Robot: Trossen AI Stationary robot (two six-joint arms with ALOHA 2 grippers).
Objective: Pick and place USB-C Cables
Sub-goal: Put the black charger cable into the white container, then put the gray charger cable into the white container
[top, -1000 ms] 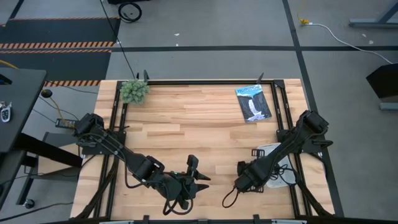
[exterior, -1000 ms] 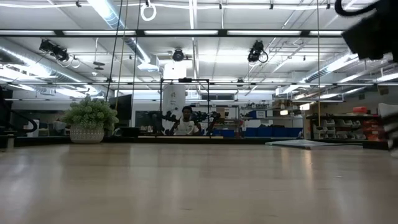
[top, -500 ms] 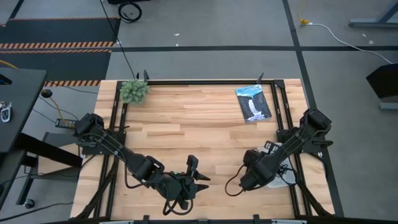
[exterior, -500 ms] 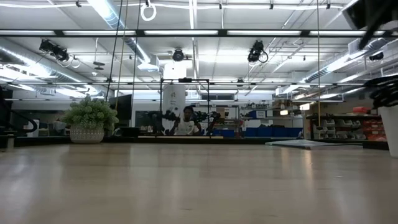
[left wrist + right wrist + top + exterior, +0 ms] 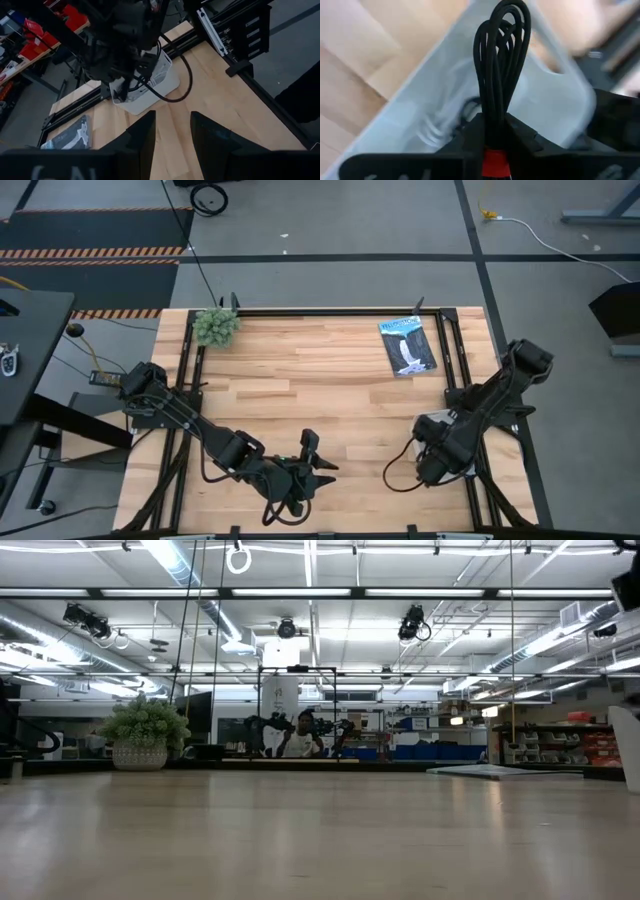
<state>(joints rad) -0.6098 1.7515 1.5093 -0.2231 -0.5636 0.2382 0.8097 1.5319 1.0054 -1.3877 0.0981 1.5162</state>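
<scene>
One black cable (image 5: 501,60) hangs clenched in right claw (image 5: 490,131) above tray rim (image 5: 570,75).

High view: straight down, whole light wooden slatted table (image 5: 300,380) and both arms in frame. Low view: tabletop height, level across the boards into the room. Left wrist: looks across the table at the white rounded plastic tray (image 5: 150,95), which the right wrist sees close up. High and low share the small green potted plant (image 5: 215,326), near 11 o'clock.
</scene>
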